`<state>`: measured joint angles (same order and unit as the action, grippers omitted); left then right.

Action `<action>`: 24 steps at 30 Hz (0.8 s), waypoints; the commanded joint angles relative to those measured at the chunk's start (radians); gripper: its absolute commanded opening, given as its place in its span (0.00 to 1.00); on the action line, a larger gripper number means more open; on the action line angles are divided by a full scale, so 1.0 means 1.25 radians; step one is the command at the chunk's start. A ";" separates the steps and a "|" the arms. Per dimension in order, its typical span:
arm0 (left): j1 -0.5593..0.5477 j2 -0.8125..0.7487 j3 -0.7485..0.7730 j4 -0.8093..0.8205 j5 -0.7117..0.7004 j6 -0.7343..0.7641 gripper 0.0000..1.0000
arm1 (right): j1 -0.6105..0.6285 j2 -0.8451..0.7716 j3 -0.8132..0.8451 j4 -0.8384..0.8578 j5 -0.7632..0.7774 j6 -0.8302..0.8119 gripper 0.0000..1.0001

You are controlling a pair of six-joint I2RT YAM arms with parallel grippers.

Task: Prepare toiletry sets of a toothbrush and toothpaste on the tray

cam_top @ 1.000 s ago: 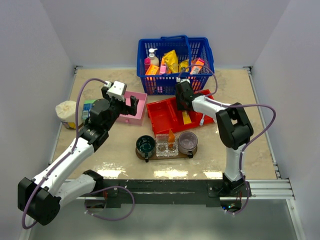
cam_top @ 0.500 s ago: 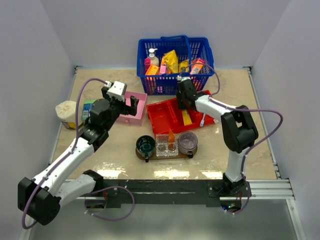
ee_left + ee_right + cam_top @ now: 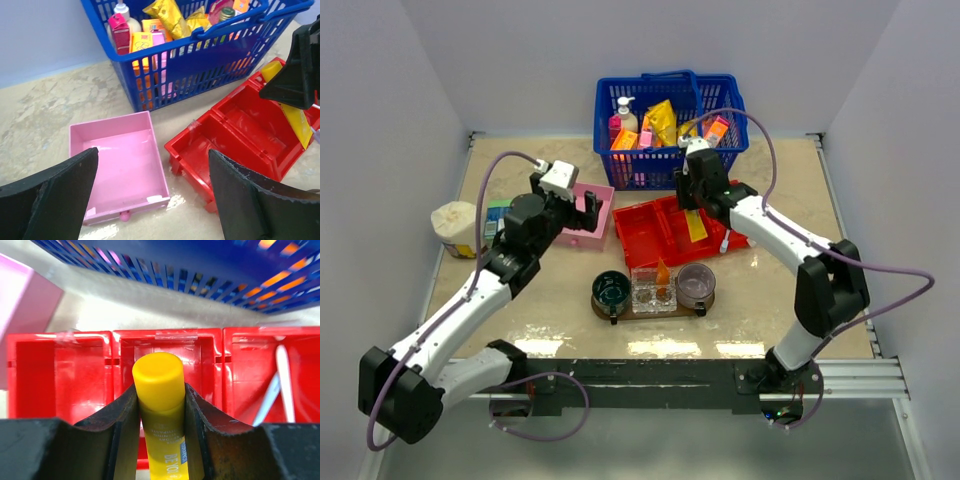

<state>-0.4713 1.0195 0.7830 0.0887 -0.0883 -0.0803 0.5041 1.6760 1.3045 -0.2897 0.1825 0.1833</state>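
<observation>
Seeing toothpaste (image 3: pixel 158 374) clamped between right gripper (image 3: pixel 160 392) fingers, yellow cap past the tips, centre frame, over red bin's (image 3: pixel 165 334) middle compartment.

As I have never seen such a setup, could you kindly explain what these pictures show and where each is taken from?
This is a robot: a left arm and a right arm, bolted at the near edge of a table. One picture looks down from above; the other two come from a camera on each wrist. On the table stand a blue basket of goods, a pink box, a red bin and a brown tray. The left fingers are open and empty near the pink box. The right fingers are shut on a yellow toothpaste tube over the red bin, where white toothbrushes lie in one end compartment.
</observation>
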 commanded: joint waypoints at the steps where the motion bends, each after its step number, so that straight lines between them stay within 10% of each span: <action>1: 0.004 0.053 0.088 0.031 0.067 -0.049 0.94 | 0.014 -0.085 0.023 0.022 -0.011 -0.061 0.17; 14: 0.004 0.192 0.271 0.071 0.344 -0.203 0.91 | 0.119 -0.256 0.013 0.084 -0.023 -0.212 0.17; 24: 0.004 0.149 0.208 0.162 0.353 -0.265 0.91 | 0.177 -0.293 -0.010 0.093 -0.050 -0.213 0.15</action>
<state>-0.4713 1.2530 1.0767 0.1703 0.3359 -0.3546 0.7086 1.3430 1.3018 -0.2359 0.1303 -0.0570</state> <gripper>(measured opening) 0.913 0.371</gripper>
